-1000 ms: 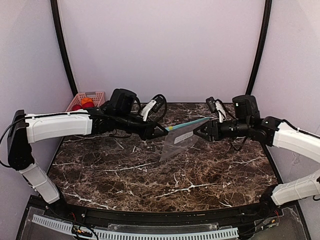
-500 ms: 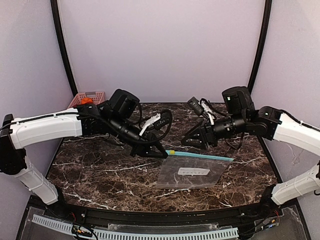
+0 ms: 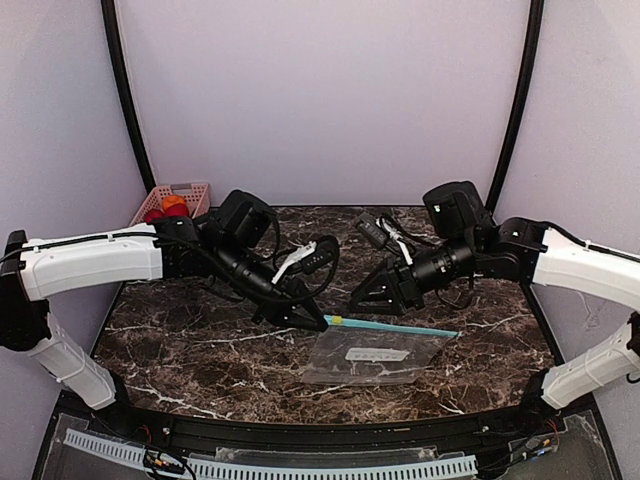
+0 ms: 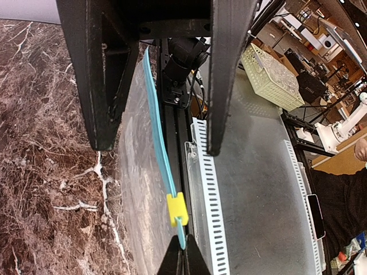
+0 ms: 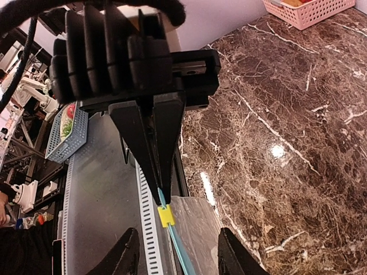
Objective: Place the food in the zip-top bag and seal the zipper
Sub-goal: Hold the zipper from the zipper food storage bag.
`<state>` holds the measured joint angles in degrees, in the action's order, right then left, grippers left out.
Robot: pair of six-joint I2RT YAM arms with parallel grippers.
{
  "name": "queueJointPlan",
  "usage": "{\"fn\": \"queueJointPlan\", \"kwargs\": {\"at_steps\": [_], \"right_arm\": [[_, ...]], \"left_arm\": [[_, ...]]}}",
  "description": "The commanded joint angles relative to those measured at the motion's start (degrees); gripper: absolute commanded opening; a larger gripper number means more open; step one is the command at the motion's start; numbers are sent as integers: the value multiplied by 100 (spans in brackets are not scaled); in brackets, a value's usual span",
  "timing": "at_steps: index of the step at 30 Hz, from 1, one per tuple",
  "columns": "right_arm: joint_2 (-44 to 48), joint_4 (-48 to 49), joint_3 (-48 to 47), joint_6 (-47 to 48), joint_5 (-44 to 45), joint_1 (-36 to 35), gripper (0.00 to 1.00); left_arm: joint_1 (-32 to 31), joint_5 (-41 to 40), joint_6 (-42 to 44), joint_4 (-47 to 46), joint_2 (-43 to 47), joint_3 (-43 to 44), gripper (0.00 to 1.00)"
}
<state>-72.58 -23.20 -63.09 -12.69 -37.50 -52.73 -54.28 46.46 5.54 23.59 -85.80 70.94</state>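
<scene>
Teal-blue zipper point(image 3: 395, 327) in the grip of a robot arm: the left tool point(image 3: 320, 323) is closed on the left end of the strip, its two fingers pressed together just beside a small yellow slider point(image 3: 337, 320). The clear zip-top bag point(image 3: 375, 368) hangs from the left tool over the dark marble bench point(image 3: 200, 340), towards the near edge and a little right of centre. The zipper runs along its top edge, and a white label point(image 3: 378, 354) shows near its middle.

The right tool point(image 3: 368, 305) hangs low over the same end of the bag with its jaws spread wide. In the left wrist view its two black fingers stand one on each side of the strip, apart from it and holding nothing. In the right wrist view the slider sits just below the left tool's pinched tips.

Both white-shelled arms reach in from the sides of the bench, and the two tools point at each other, tips near together above the bag's left corner.

The food point(image 3: 170, 205), red and orange pieces, sits in a pink basket point(image 3: 187, 187) at the far left corner of the bench, well apart from the bag and from both tools.

The bag looks flat; whether the zipper is sealed along its length cannot be told from these views.
</scene>
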Motion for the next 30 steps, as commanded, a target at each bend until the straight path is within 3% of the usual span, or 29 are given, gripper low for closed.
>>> {"fn": "queueJointPlan", "kwargs": {"at_steps": [1,30], "right_arm": [[-163,385,84,-85,-156,-84,44],[-414,404,186,-41,-504,-290,26]], "left_arm": [[-14,260,-41,-135,217,-140,1],[-19,346,-302,-427,7,-238,1]]}}
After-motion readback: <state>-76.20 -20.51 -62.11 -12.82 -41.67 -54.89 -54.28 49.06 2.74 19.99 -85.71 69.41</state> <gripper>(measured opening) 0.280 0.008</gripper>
